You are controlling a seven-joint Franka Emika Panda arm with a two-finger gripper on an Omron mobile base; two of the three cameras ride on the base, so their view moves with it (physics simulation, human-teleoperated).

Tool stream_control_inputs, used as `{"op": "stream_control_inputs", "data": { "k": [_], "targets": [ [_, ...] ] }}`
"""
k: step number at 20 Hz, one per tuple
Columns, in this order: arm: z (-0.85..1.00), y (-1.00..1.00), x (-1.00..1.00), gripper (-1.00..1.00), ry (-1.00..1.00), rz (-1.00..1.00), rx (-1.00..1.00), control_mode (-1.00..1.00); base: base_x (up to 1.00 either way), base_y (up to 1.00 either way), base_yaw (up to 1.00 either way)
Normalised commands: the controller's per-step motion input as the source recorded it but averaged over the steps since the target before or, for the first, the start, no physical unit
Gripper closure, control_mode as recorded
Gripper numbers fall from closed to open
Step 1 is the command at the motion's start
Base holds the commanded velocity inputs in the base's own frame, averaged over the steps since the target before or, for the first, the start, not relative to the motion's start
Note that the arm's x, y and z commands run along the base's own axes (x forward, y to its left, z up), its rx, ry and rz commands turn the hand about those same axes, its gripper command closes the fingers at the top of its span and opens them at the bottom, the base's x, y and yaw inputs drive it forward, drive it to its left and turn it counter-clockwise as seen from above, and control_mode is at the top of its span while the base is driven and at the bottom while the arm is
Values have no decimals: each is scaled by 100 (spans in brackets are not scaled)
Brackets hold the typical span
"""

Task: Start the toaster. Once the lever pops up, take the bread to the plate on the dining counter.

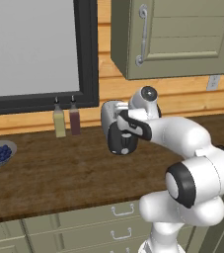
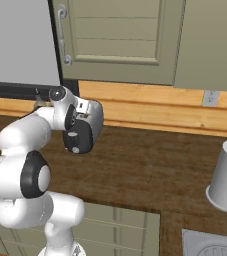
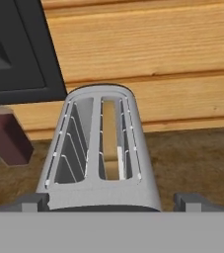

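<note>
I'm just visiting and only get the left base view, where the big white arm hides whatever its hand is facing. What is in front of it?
Observer: The hand view shows a silver toaster right in front, seen end-on with its two top slots toward the camera.
Operator: Is anything inside it?
Observer: Yes, a bread slice stands in the slot on the right of that view; the other slot is empty.
Operator: Is the hand grabbing the toaster?
Observer: No. The gripper is open, jaws wide apart, one at each side of the toaster's near end.
</note>
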Motion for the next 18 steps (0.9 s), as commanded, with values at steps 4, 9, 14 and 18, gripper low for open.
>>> {"op": "stream_control_inputs", "data": {
  "k": [4, 9, 14, 18],
  "targets": [
    [0, 0, 0, -100, 3, 6, 0, -100, 0, 0, 0],
    [0, 0, 0, -100, 2, 3, -2, -100, 0, 0, 0],
    [0, 0, 3, -100, 0, 0, -2, -100, 0, 0, 0],
    [0, 0, 11, -100, 0, -1, 0, -100, 0, 0, 0]
  ]
}}
